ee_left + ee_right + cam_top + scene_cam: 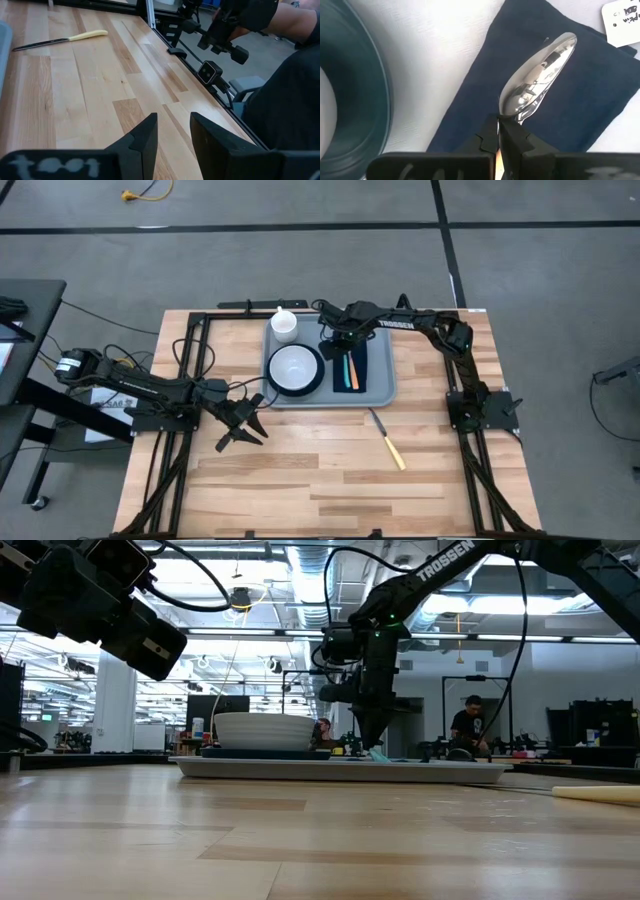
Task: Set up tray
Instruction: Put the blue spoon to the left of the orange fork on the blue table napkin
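A spoon (540,75) is clenched by the right gripper (498,131) over the napkin (485,95) on the tray (385,390); the knife (387,440) is left outside, beyond the released left gripper (243,423).

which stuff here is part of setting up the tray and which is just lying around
Part of the job:
tray
dark teal plate with white bowl
white cup
navy napkin
spoon, in the shut right gripper
knife, on the table outside the tray

Lying about:
yellow cable on the floor
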### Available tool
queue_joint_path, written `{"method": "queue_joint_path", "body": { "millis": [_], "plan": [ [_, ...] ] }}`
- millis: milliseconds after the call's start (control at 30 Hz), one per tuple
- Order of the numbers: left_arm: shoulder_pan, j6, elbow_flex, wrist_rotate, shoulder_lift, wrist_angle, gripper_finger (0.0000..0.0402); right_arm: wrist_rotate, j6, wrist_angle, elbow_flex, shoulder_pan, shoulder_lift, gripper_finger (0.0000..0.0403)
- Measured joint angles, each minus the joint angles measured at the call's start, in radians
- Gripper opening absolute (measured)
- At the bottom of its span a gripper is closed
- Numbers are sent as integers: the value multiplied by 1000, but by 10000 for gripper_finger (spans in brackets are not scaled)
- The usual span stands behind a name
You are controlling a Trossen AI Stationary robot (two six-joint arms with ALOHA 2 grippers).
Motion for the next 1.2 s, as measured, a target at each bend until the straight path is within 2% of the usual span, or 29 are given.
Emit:
{"method": "queue_joint_path", "body": {
  "millis": [467, 700, 1200],
  "plan": [
    [0, 0, 0, 0, 0, 1, 103, 11, -8, 7, 0, -19, 1, 0],
    [0, 0, 0, 1, 0, 2, 103, 23, -20, 43, 4, -13, 64, 0],
    [0, -17, 0, 9, 0, 9, 103, 0, -26, 31, 3, -18, 59, 2]
  ]
}}
